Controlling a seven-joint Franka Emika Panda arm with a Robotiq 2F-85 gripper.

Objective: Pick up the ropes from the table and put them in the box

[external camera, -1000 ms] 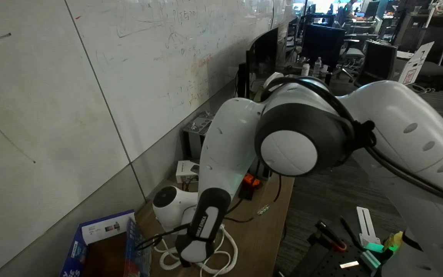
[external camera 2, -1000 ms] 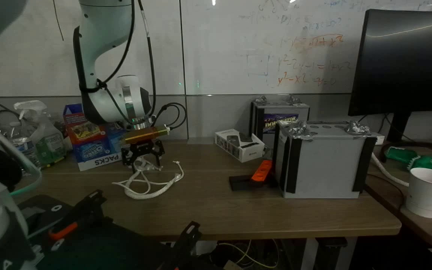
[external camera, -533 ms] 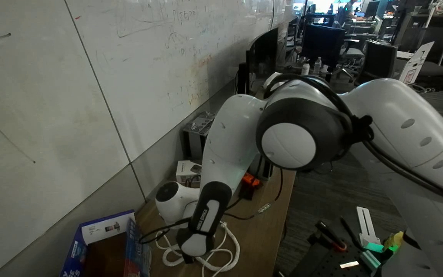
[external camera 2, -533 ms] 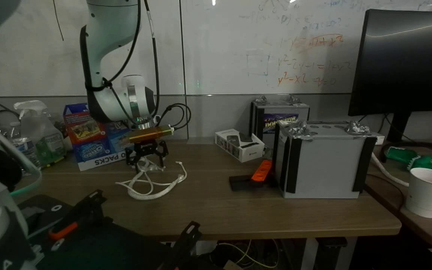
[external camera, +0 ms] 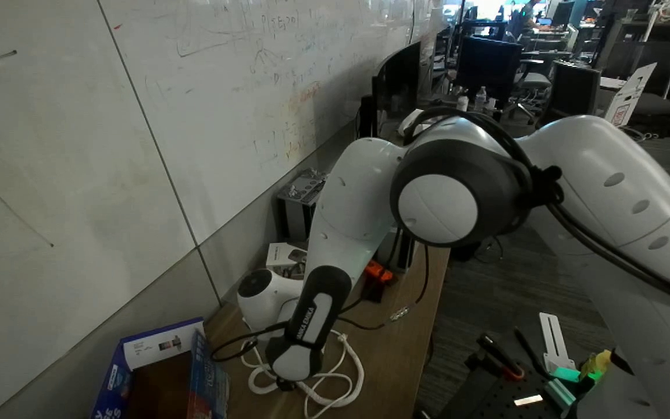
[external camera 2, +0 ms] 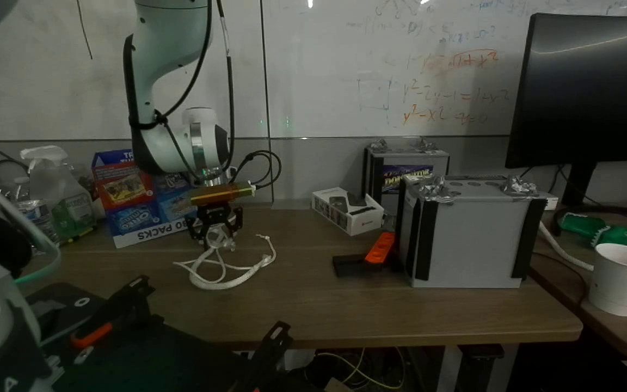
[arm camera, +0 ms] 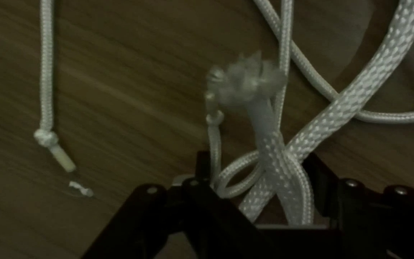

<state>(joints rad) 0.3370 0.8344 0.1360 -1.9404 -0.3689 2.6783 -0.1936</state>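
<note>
Close up in the wrist view, the ropes (arm camera: 352, 95) lie on the wood-grain table (arm camera: 128, 90). The thick one, braided with a checkered shine, slants from the upper right down between the fingers of the gripper (arm camera: 257, 162); another thick length crosses it and points up the view to a crumpled, blurred end. Thin round cord curls into a small loop by that crossing. Off left, a thin cord runs straight down from the top edge to a knot, its pale stub angled lower right. The fingers stand well apart with strands between them; whether either touches, I can't tell.

In an exterior view I see the ropes stretched left to right along the table, the thick strand a shallow bow, hollow toward the whiteboard (external camera 2: 319, 65), a thin tip pointing left. The gripper hangs fingers-down over their far side. Behind it on the left stands the box (external camera 2: 128, 209), red and blue printed cardboard.

In an exterior view the ropes loop beneath the smooth white arm (external camera: 437, 203), a thin tail pointing to the bottom edge; the box stands open at their left, near but apart, bare brown inside.
</note>
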